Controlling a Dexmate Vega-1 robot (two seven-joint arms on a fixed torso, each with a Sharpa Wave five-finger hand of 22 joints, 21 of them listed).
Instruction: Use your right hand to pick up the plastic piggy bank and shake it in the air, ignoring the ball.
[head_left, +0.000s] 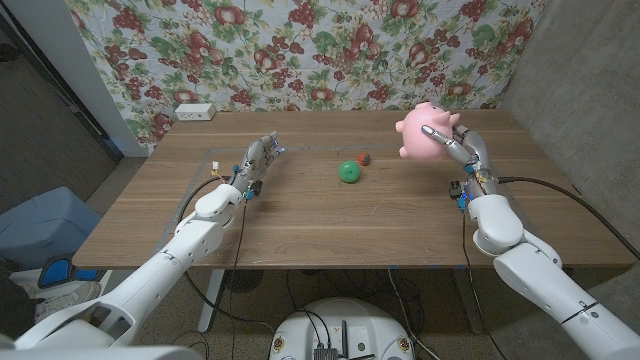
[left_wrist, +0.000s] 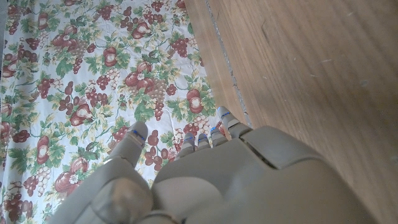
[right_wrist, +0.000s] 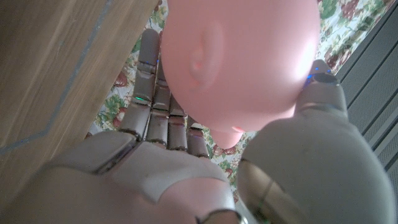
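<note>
Wooden tabletop (head_left: 300, 215) fills mid-frame under floral cloth (head_left: 300, 50); my right hand (head_left: 455, 140) grips the pink piggy bank (head_left: 425, 132) aloft upper right, left hand (head_left: 255, 160) fingers loosely spread, holding nothing.

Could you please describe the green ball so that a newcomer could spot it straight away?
On the wooden table, look near the middle, between the two arms. The green ball lies there, with a small dark reddish object just behind it; it is the larger, bright green one.
</note>
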